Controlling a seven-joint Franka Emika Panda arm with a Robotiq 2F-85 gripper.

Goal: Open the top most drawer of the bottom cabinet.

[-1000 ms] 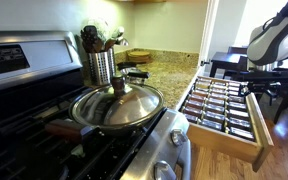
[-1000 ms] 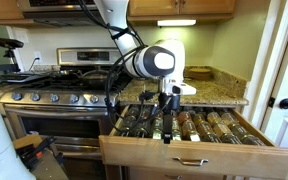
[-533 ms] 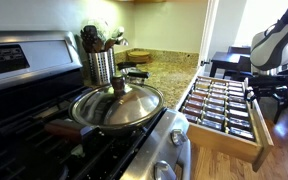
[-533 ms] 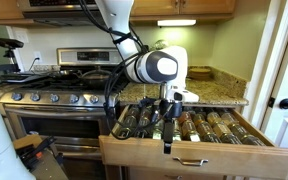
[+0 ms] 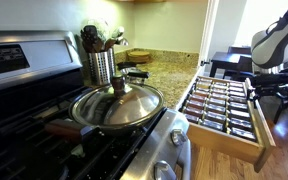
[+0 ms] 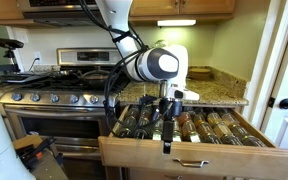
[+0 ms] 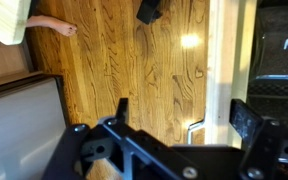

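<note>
**Drawer (image 6: 189,150) wide open, my claw (image 6: 167,143) above its front**

In both exterior views the stove (image 6: 54,100) stands beside the cabinet (image 5: 166,72), whose speckled counter runs to the back wall. A lidded pan (image 5: 117,106) sits on the stove's near corner. The top drawer juts far out past the counter's front edge, and rows of dark-topped jars (image 5: 220,106) fill it. My claw hangs pointing down over the drawer's front edge. In the wrist view my fingers (image 7: 120,112) stand spread apart, gripping nothing, with the drawer's metal handle (image 7: 195,129) between them.
</note>
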